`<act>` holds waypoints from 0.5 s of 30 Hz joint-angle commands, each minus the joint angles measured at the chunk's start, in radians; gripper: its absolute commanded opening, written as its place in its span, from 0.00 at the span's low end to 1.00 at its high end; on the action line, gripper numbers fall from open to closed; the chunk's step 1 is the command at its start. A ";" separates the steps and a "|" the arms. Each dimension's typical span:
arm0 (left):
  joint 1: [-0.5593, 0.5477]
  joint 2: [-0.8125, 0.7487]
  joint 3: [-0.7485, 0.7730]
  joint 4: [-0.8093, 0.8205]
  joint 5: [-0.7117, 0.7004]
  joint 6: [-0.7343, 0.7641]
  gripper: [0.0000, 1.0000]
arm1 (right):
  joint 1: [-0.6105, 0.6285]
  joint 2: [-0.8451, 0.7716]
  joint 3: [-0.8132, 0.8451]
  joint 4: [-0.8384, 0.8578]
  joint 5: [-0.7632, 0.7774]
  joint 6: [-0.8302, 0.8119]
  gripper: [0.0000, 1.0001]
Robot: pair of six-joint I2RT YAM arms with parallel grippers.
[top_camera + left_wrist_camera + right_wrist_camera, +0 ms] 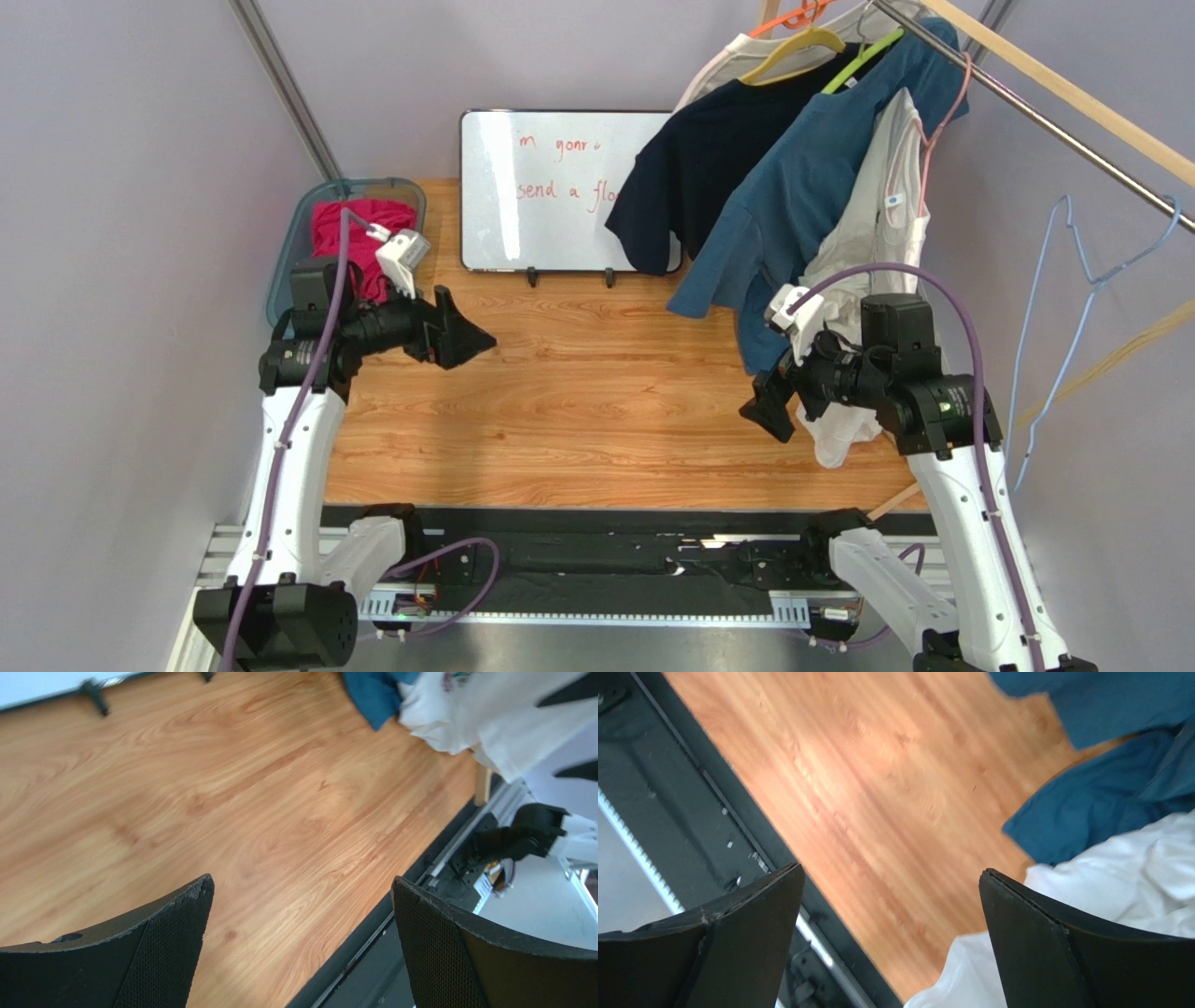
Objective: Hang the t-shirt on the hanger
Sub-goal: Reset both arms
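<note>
t-shirt on hanger, hanging from rail

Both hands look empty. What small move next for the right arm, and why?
Probably draw the right hand back toward its base. It is open and empty, the t-shirt appears to hang from the pink hanger, and its hem lies close beside that hand, so retreating avoids snagging it.

T-shirt hem behind right arm; whiteboard writing partly covered.
</note>
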 commanded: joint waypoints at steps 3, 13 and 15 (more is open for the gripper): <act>0.067 0.025 0.138 -0.164 -0.222 -0.015 0.99 | 0.028 -0.015 0.138 -0.167 0.025 -0.031 1.00; 0.071 -0.109 0.193 -0.224 -0.365 0.016 0.99 | 0.028 -0.044 0.260 -0.130 0.098 0.102 1.00; 0.071 -0.117 0.212 -0.235 -0.372 0.023 0.99 | 0.028 -0.071 0.275 -0.080 0.153 0.148 1.00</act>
